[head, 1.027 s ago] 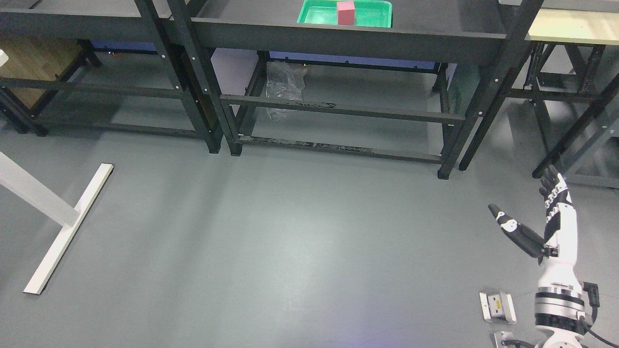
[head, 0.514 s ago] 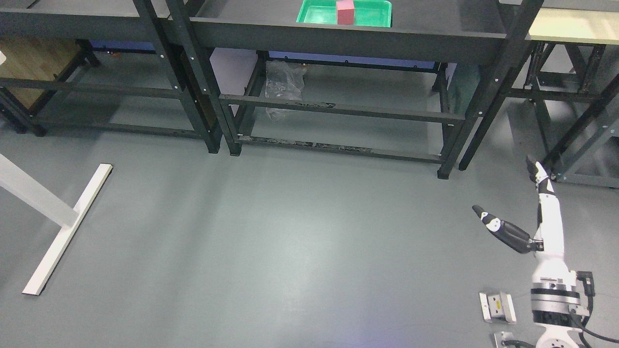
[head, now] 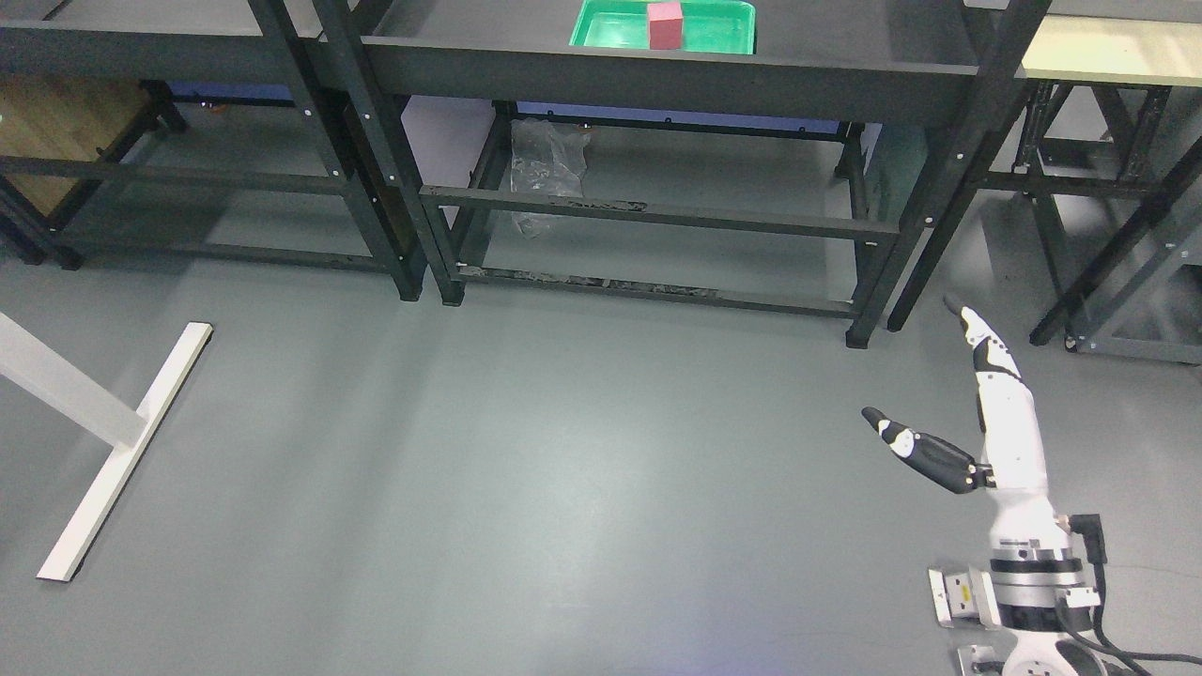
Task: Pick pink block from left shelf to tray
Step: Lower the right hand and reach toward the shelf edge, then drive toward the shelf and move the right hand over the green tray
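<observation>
The pink block (head: 666, 23) stood inside the green tray (head: 610, 30) on the black shelf (head: 657, 70). It looked light, rigid, flat-sided, best pinched across opposite faces. Well below the tray, the right hand (head: 948, 422) hung splayed, empty.

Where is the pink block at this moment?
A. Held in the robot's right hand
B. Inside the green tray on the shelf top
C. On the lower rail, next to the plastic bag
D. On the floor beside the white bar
B: the pink block stands inside the green tray on the shelf top, while the right hand is open, low over the floor and far from it.
</observation>
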Controlling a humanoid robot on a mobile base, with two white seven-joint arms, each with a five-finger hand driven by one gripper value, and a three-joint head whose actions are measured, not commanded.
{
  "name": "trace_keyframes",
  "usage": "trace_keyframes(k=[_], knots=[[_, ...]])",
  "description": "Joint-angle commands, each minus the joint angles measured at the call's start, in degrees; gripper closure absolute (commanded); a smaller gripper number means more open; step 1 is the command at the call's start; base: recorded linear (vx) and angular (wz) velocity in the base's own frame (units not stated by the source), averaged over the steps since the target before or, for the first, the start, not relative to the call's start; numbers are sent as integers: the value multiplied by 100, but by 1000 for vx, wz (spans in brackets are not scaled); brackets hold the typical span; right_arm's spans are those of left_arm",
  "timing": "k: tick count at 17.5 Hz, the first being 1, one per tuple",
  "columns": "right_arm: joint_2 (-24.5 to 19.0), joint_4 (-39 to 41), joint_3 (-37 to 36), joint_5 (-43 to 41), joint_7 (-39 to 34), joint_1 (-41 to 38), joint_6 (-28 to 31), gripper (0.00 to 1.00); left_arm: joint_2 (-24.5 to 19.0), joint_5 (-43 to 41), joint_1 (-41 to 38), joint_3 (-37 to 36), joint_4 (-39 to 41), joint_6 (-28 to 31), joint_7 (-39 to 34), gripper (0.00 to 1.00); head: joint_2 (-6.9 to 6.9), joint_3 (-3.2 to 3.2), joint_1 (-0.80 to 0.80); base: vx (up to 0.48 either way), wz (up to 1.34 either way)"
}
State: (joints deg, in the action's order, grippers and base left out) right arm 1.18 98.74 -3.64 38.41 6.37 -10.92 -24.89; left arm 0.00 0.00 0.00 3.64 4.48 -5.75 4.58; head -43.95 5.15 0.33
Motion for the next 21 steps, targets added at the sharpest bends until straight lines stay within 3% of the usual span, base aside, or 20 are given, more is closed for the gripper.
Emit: trace_keyframes(k=[1, 3, 8, 16, 21], knots=[[-13, -4, 144, 431, 39, -94, 107, 0, -100, -9, -35, -3, 0, 4, -1, 0, 0, 0, 0, 23, -42], [-13, 4, 144, 404, 57, -103, 458, 0, -100, -9, -35, -3, 0, 4, -1, 0, 0, 0, 0, 28, -47], [-13, 5, 135, 395, 732, -94, 135, 0, -100, -9, -35, 6, 0, -5, -1, 0, 0, 0, 0, 54, -55], [-18, -4, 135, -18, 734, -68, 169, 0, -100, -9, -27, 6, 0, -5, -1, 0, 0, 0, 0, 119, 44], [40, 5, 109, 367, 734, -42, 196, 3, -100, -9, -27, -3, 0, -5, -1, 0, 0, 0, 0, 163, 176]])
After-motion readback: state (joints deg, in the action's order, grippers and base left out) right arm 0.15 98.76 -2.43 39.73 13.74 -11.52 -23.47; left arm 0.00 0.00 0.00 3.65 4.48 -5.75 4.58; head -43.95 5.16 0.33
